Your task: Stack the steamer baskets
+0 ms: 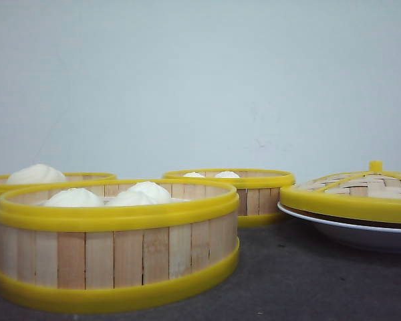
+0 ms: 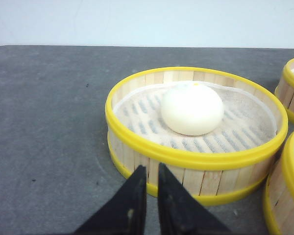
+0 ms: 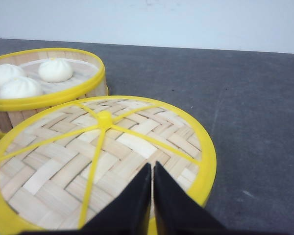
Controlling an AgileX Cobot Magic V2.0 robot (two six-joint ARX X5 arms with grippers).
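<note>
Three steamer baskets, none stacked yet, all separate on the bench. Take the near basket as your landmark: it sits closest to the front camera, holding buns. The single-bun basket is just behind it on the left, partly hidden by it in the front view; the far basket with small buns is behind it to the right, with a gap between. Further right of that, the woven lid rests on a white plate; neither belongs in the stack. Risks as I read them: the yellow rims look thick and slick, so a pinch on one wall could slip or tilt the basket and roll the buns out; the baskets also sit close, so a lift could knock a neighbour; and an off-centre placement would leave the upper rim riding on the lower one instead of seating. Left pincer: jaws almost together, only a thin slit between, holding nothing, hovering just outside the single-bun basket's wall, contact not evident. Right pincer: jaws likewise nearly closed and empty, over the lid's near edge; you can't tell whether it touches. You'll need to open both before any grasp.
</note>
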